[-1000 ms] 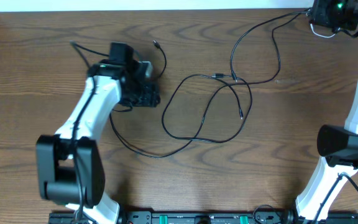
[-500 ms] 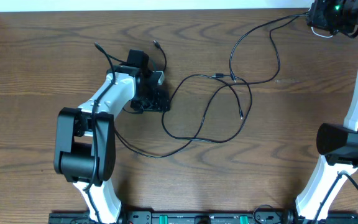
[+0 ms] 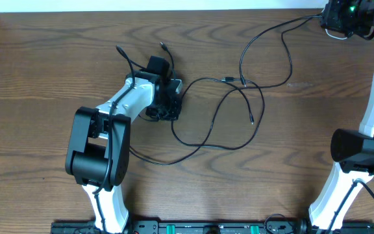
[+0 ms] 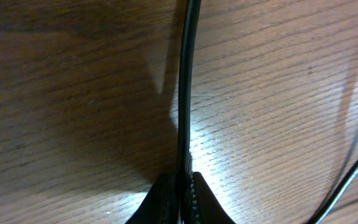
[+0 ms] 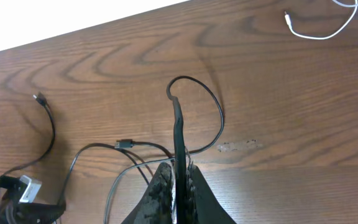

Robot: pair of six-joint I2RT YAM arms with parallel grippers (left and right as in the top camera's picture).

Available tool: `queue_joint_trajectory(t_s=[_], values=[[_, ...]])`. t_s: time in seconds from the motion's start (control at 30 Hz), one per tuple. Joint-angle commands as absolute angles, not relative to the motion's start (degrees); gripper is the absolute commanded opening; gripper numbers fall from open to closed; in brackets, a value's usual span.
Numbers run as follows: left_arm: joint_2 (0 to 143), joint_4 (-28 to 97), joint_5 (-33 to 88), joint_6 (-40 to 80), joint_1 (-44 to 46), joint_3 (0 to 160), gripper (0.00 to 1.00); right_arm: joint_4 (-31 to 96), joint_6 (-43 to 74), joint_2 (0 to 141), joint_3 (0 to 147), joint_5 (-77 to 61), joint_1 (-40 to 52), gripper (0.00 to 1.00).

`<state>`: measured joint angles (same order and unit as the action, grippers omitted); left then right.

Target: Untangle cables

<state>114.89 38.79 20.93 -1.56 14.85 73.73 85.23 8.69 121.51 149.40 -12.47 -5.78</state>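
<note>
Dark wood-grain table (image 3: pixel 44 78) fills the view. On it, the black cable (image 3: pixel 206 78) sprawls in loose, crossing loops through the middle, with one small plug (image 3: pixel 251 119) resting inside them. A white cable (image 5: pixel 328 31) curls near the far edge. There's a pale scuff (image 5: pixel 238 147) on the wood close to a black loop.

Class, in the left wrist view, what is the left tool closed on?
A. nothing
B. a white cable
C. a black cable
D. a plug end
C: the left tool is pinched shut on the black cable, which runs straight up from it.
</note>
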Motion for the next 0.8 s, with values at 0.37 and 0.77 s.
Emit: queue_joint_trajectory(t_s=[0.37,0.77], values=[[82.61,37.74,12.4,4.43,14.55,89.95,0.07,80.01,8.69,121.91,144.05,-13.28,-2.2,0.02],[66.87,28.14,14.24,8.95,14.55,93.78,0.07,66.13,8.73,121.95,130.34,-13.17,1.08,0.99]])
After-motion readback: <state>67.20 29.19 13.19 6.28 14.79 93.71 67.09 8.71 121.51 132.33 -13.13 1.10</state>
